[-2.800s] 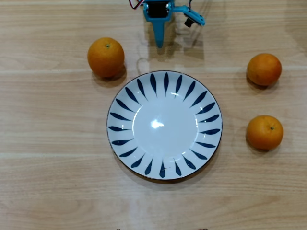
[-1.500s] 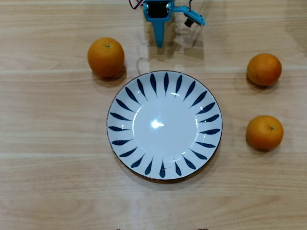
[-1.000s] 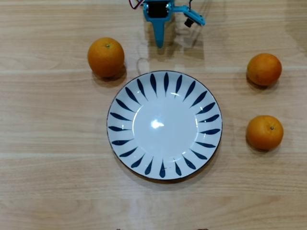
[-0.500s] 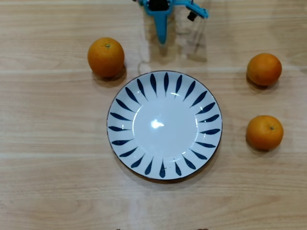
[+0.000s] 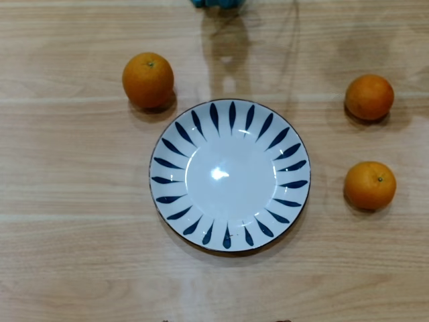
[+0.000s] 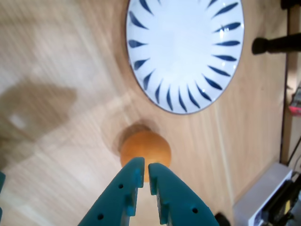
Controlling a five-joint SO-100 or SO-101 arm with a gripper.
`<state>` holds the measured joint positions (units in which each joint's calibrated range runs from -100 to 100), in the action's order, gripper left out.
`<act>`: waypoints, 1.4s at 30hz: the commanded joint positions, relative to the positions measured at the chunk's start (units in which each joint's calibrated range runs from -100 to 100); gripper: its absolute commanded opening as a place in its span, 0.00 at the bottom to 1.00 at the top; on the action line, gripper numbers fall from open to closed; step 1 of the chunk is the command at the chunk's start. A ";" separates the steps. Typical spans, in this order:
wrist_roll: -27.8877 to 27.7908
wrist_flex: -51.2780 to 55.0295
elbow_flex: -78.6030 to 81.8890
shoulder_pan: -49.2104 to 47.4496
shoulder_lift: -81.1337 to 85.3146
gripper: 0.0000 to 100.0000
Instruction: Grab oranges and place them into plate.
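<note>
Three oranges lie on the wooden table around the plate (image 5: 230,176): a larger orange (image 5: 148,80) at the upper left, a second orange (image 5: 369,96) at the upper right, and a third orange (image 5: 370,185) at the right. The plate is white with blue leaf strokes and holds nothing. Only a sliver of the blue arm (image 5: 214,3) shows at the top edge of the overhead view. In the wrist view my teal gripper (image 6: 145,165) is shut and holds nothing, its tips over the near side of one orange (image 6: 145,143), with the plate (image 6: 188,47) beyond.
The arm's shadow falls on the table above the plate in the overhead view. In the wrist view a black post (image 6: 275,44) and a white box (image 6: 261,200) stand at the table's right edge.
The arm has pulled back toward the top edge and nearly left the overhead view. The oranges and the plate have not moved.
</note>
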<state>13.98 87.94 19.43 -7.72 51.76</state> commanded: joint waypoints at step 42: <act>33.75 8.19 -11.33 14.66 -29.95 0.42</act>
<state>47.10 96.73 8.54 7.56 23.23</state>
